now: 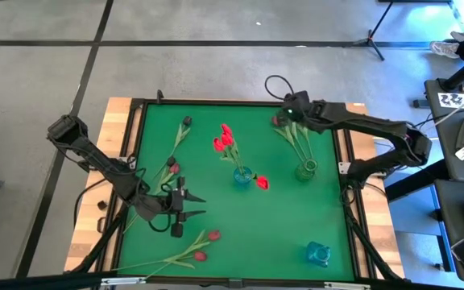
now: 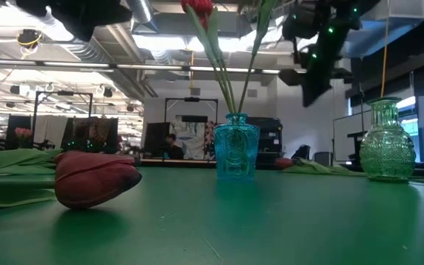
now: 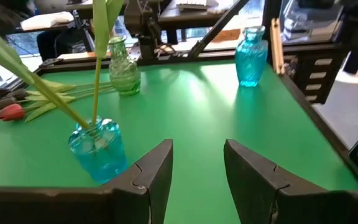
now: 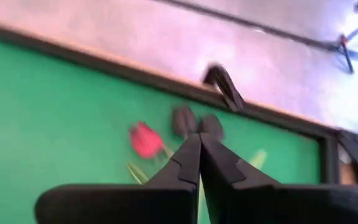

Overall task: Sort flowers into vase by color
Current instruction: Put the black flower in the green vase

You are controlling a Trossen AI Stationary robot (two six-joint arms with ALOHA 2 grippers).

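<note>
A blue vase (image 1: 242, 176) at mid-table holds red tulips (image 1: 224, 141); one red head (image 1: 262, 183) droops beside it. An empty green vase (image 1: 306, 169) to the right stands by loose stems whose dark heads (image 1: 279, 121) point to the far edge. My right gripper (image 1: 285, 114) is shut above those heads (image 4: 184, 119). My left gripper (image 1: 188, 205) hovers open near the left side, touching nothing. Loose tulips lie flat on the table: maroon (image 1: 185, 122), pink (image 1: 171, 165), and two near the front (image 1: 206, 246). One head (image 2: 94, 177) fills the low view's foreground. My right gripper (image 4: 199, 143) is shut on nothing, in the air over the dark maroon heads (image 4: 211, 124), coming from above and from the right. The stems lie flat by the green vase (image 2: 389, 140).
A second blue vase (image 1: 318, 254) stands alone near the front right corner. A raised dark frame (image 1: 139, 145) borders the green mat. Bare mat lies between the centre vase and the front edge. Stands, cables and furniture surround the table.
</note>
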